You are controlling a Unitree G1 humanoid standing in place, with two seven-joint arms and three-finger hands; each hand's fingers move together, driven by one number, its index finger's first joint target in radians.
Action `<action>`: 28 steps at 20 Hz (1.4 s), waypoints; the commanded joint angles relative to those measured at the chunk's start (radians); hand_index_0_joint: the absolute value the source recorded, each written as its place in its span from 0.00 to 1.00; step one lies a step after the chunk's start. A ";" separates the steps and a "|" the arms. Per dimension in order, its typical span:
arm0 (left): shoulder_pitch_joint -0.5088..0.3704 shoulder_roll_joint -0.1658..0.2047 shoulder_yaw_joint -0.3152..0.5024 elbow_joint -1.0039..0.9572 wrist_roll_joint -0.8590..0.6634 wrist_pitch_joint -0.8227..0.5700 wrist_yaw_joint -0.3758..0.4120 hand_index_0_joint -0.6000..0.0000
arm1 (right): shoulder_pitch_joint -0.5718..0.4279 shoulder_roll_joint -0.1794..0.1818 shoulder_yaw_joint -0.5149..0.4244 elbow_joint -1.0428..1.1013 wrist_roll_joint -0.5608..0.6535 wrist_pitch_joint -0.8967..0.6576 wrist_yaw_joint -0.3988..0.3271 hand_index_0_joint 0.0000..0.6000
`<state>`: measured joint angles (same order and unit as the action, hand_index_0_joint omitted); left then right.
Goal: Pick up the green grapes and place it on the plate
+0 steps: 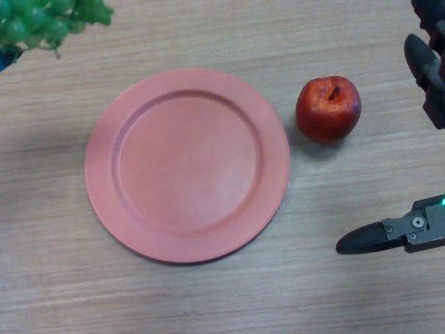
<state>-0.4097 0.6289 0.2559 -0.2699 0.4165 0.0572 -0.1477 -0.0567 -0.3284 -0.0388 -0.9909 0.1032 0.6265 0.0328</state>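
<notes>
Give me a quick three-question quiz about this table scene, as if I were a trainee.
1. True or false: the green grapes already lie on the plate.
2. Which fruit sits just right of the plate: A) banana, B) red apple, C) orange?
3. On which side of the view does the robot's right hand show?

Key:
1. False; the grapes are at the top left corner, off the plate.
2. B.
3. The right edge, beyond the apple.
</notes>
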 commanded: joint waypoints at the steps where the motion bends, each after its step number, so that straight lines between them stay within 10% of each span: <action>1: 0.016 0.037 0.100 -0.165 -0.044 -0.030 -0.055 0.00 | -0.035 -0.008 -0.029 -0.056 -0.027 -0.128 -0.012 0.00; 7: 0.080 -0.046 0.088 -0.277 -0.099 0.002 -0.318 0.00 | -0.042 0.018 -0.014 -0.056 -0.080 -0.110 0.025 0.00; 13: 0.083 -0.060 0.098 -0.285 -0.146 0.061 -0.334 1.00 | -0.048 0.040 -0.004 -0.056 -0.125 -0.099 0.056 0.00; 20: 0.101 -0.063 0.136 -0.295 -0.210 0.100 -0.310 1.00 | -0.079 0.031 -0.015 -0.056 -0.113 -0.075 0.057 0.00; 28: 0.216 -0.128 0.379 -0.377 -1.000 0.543 -0.169 1.00 | -0.169 -0.024 -0.076 -0.056 -0.040 -0.039 0.055 0.00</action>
<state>-0.1610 0.4605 0.5423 -0.5961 -0.5824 0.7025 -0.3180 -0.2006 -0.3360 -0.0743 -0.9921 0.0776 0.7031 0.0962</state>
